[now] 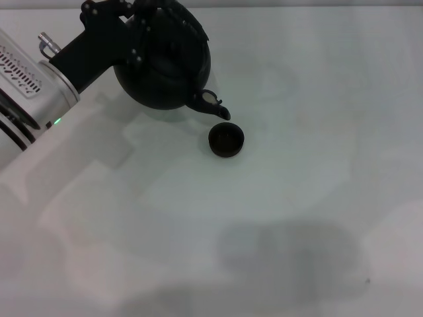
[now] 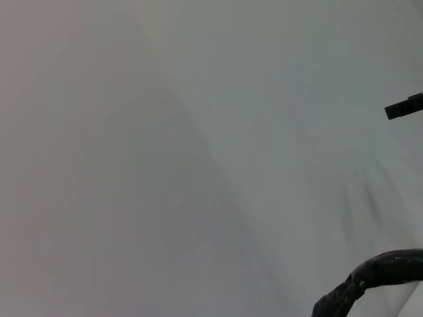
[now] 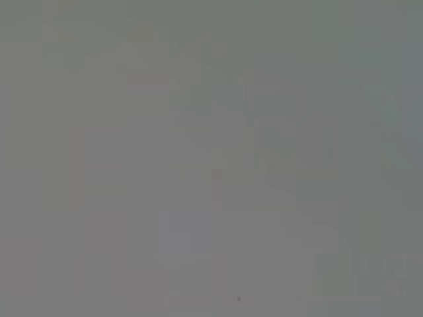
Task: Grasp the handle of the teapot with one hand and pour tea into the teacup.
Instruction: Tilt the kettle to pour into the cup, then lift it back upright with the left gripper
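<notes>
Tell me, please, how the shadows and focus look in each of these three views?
Head view: sharp; soft shadows lie under the teapot and across the near table. Left wrist view: dim, only the handle at one corner and a black fingertip at the right edge. Right wrist view: featureless grey, nothing in focus.

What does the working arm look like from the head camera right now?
The left arm is a silver-white cylinder with a perforated vent panel, a small green light and a metal stud. It ends in a black wrist block and black left gripper. The right arm is out of view.
</notes>
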Robot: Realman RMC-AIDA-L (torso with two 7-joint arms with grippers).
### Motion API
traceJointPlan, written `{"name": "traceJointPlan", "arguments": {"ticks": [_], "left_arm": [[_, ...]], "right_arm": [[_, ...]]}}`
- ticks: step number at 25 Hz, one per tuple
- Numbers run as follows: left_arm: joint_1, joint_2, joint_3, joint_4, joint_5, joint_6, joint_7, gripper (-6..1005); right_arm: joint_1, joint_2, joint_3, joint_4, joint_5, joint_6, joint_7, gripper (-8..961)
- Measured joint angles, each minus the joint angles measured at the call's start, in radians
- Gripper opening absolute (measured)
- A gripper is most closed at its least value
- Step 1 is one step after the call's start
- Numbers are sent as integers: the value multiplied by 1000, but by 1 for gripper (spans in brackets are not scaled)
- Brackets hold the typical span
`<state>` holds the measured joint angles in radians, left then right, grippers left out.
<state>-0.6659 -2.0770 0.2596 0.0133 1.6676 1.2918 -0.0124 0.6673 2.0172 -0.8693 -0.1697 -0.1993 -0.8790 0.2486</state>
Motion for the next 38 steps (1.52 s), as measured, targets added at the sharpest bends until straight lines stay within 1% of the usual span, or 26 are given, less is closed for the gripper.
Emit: {"name": "traceJointPlan", "arguments": {"ticks": [8,15,26,31,38], "left_arm": [[2,0,16,26,0,1,0,106],[0,0,60,54,0,1,0,107],[-6,0,82,74,0,-6,0,105],[-13,-1,110,96,0,-12,0,104],[-18,-2,113,99,0,-28,0,103]], "right_arm": [[0,0,0,0,0,0,0,824],[1,0,0,0,1,0,1,824],[0,3,0,-1,2,-3,3,824],[0,3,0,-1,1,-5,3,824],[1,3,0,-1,1,-8,3,825]]}}
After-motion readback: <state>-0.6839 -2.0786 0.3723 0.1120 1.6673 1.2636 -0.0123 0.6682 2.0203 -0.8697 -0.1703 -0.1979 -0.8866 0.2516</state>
